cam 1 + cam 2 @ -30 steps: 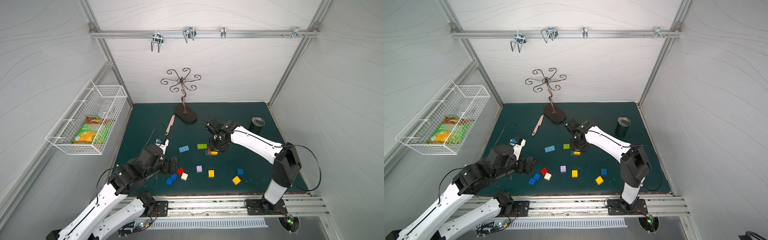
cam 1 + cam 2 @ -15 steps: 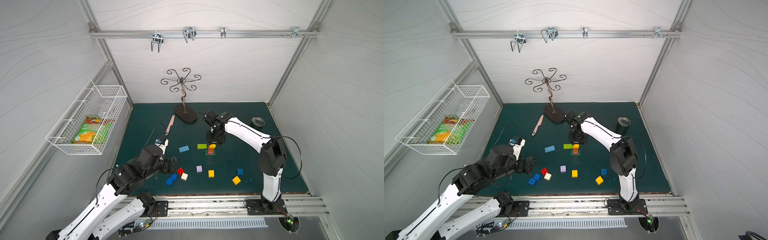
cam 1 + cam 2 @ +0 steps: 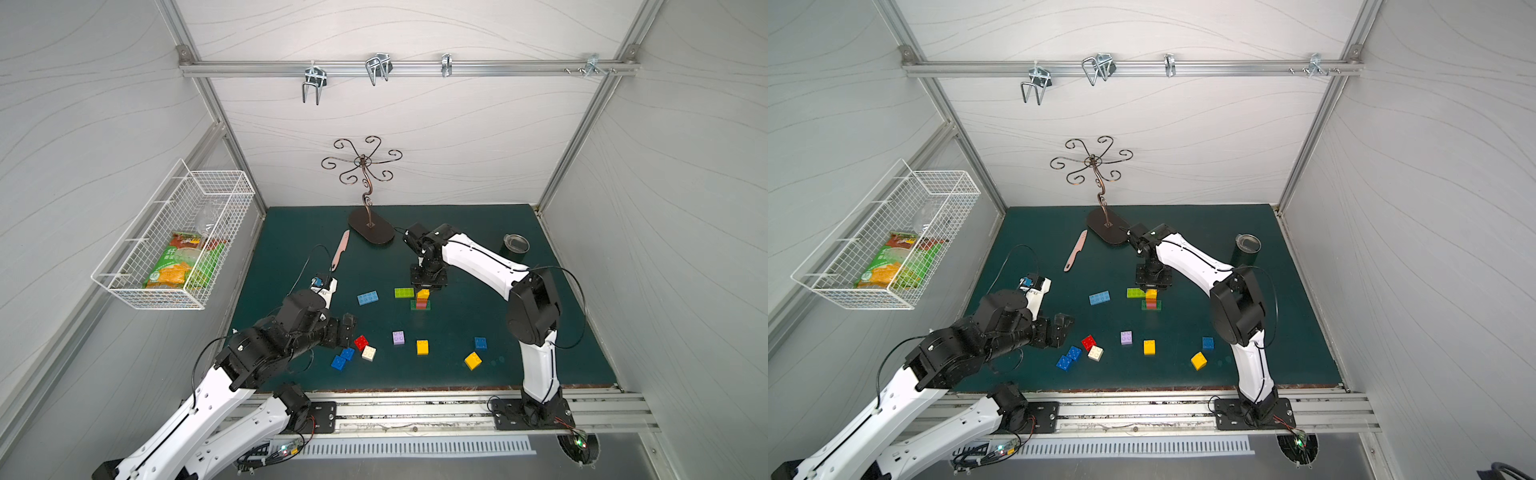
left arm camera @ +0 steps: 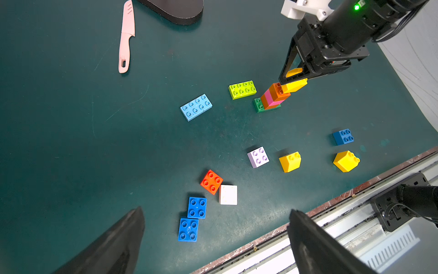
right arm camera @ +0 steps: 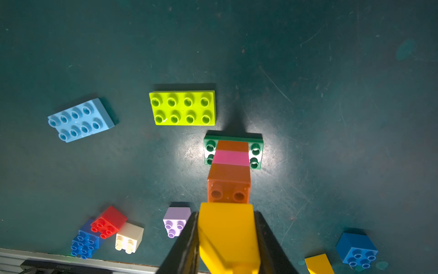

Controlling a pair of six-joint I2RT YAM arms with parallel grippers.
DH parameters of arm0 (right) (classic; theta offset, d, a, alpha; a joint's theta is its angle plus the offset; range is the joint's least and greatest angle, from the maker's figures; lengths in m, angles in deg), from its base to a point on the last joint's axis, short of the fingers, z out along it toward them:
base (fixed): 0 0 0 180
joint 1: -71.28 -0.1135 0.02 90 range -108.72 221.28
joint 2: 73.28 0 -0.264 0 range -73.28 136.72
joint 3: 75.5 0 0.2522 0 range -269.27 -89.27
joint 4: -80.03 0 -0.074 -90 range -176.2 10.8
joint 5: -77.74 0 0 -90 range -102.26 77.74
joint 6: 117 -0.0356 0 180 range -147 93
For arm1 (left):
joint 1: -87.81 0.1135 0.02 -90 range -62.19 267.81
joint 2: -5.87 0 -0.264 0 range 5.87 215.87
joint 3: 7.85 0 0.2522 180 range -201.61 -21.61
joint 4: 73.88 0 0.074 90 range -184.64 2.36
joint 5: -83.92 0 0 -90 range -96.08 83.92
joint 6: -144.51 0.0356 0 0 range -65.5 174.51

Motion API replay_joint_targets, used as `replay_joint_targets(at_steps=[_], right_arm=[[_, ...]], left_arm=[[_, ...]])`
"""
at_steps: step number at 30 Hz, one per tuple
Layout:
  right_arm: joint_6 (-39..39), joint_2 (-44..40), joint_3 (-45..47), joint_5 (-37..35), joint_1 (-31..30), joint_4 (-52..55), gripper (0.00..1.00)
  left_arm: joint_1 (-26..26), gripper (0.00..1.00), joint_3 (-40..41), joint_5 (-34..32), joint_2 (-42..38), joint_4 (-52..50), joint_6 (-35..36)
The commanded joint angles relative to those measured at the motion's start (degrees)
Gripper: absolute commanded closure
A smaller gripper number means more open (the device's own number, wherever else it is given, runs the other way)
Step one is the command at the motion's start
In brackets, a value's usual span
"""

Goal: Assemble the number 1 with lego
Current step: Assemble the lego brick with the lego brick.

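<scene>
The right claw (image 5: 226,214) pinches a yellow brick (image 5: 227,239) by its smooth side walls, just over the orange-and-pink stack (image 5: 231,166) below it. It looks like light, stiff, slick plastic, so a square grip matters. The left claw (image 4: 215,211) hangs spread.

Both top views overlook the table (image 3: 478,324); wrist cameras hover close.
</scene>
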Motion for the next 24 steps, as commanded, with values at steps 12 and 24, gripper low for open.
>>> replay_joint_targets(at_steps=[12,24], right_arm=[[2.5,3.9,-1.8,0.5,0.6,3.3,1.0],[3.0,6.9,-2.6,-0.3,0.6,4.8,1.0]], left_arm=[[0.2,0.01,-0.1,-0.5,-0.6,3.1,0.3],[0.3,0.01,-0.1,-1.0,-0.4,3.1,0.2]])
